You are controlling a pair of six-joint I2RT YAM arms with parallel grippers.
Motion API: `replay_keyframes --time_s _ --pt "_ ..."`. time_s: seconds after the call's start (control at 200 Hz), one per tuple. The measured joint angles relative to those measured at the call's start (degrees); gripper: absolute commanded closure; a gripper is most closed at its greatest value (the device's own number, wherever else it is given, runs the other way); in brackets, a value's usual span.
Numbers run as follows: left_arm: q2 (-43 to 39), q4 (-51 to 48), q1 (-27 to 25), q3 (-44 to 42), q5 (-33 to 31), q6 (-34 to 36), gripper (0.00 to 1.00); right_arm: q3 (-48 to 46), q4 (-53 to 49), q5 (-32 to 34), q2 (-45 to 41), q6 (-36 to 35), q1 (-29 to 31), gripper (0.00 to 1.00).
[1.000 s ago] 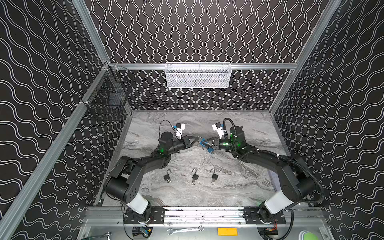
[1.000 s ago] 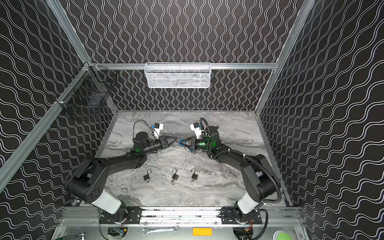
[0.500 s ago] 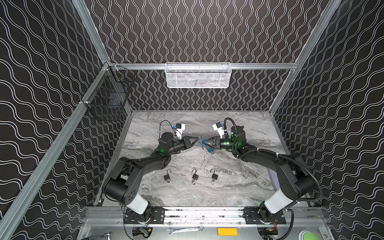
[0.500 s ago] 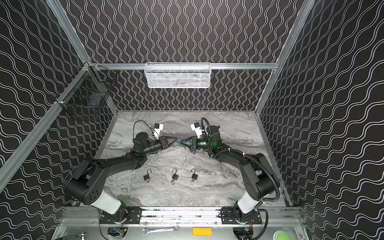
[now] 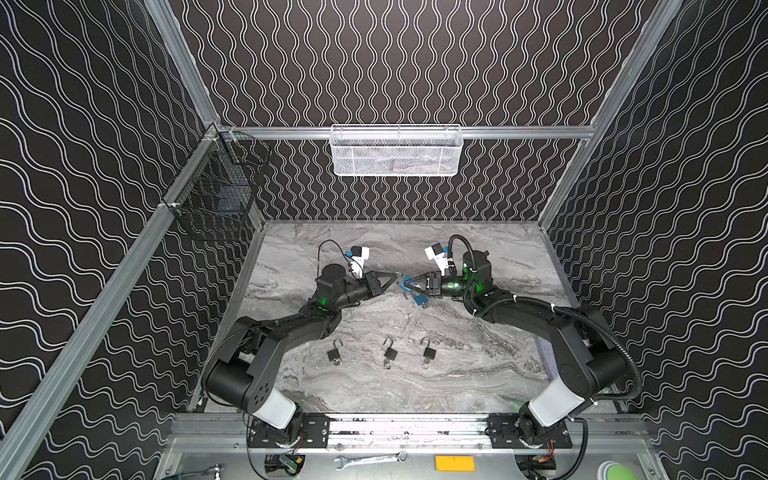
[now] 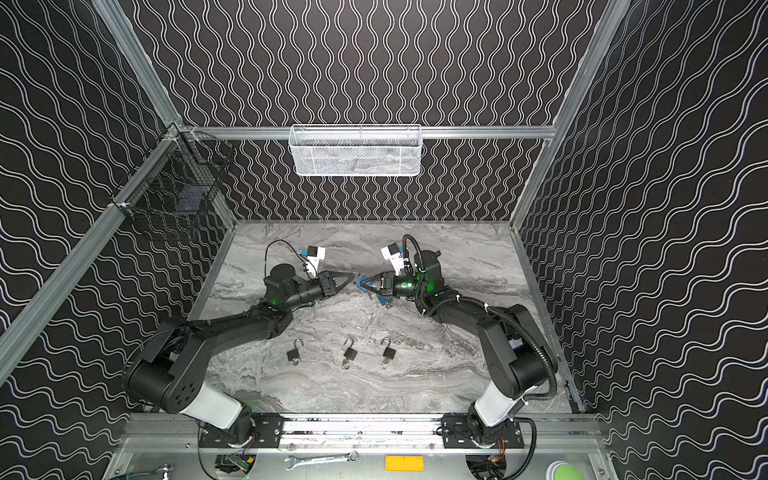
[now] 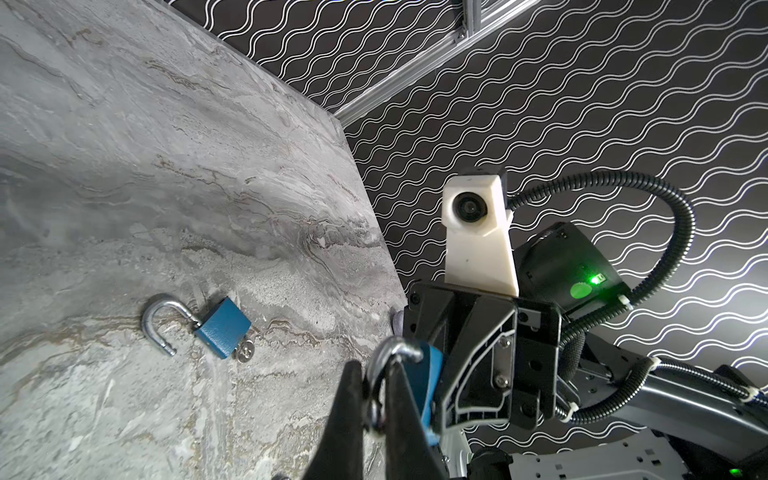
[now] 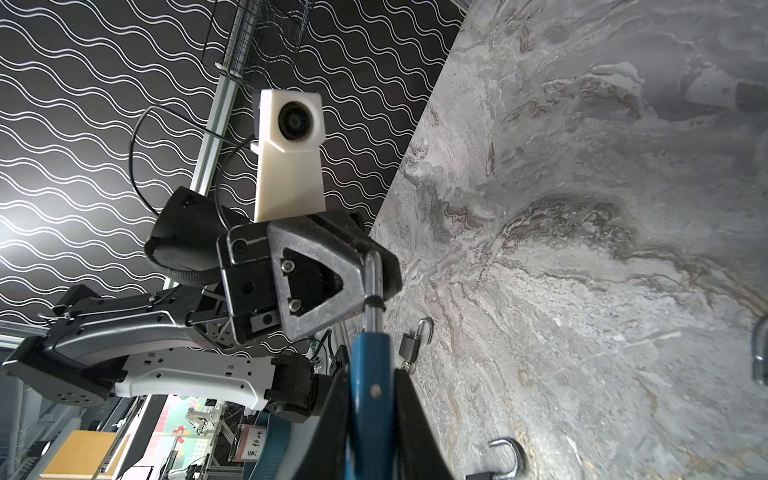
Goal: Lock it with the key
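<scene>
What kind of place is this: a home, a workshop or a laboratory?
Most likely a laboratory robot cell: two robot arms bolted to an aluminium rail, a marble-patterned tabletop closed in by wave-patterned walls, and three black padlocks laid in a row.

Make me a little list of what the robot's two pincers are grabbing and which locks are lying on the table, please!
left pincer: shut on the silver loop of the held blue padlock
right pincer: shut on that padlock's blue body
spare blue padlock: lying on the table, loop open, key at its bottom
black padlocks: three in a row near the front, loops open
</scene>
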Motion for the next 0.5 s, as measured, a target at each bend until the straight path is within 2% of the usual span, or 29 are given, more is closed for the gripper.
replay_keyframes --time_s 0.2,0.345,0.5 --pt "-0.46 -1.55 -0.02 0.57 -0.70 -2.43 1.00 1.05 -1.05 0.04 0.59 -1.97 0.09 1.00" --pt "-1.62 -4.57 -0.39 1.42 -2.45 -1.44 1.00 1.79 -1.14 0.28 0.81 -2.47 0.24 1.00" --pt "-1.64 -4.94 -0.81 1.49 -3.98 -1.33 1.00 1.62 0.44 0.57 1.46 -0.74 0.42 1.00"
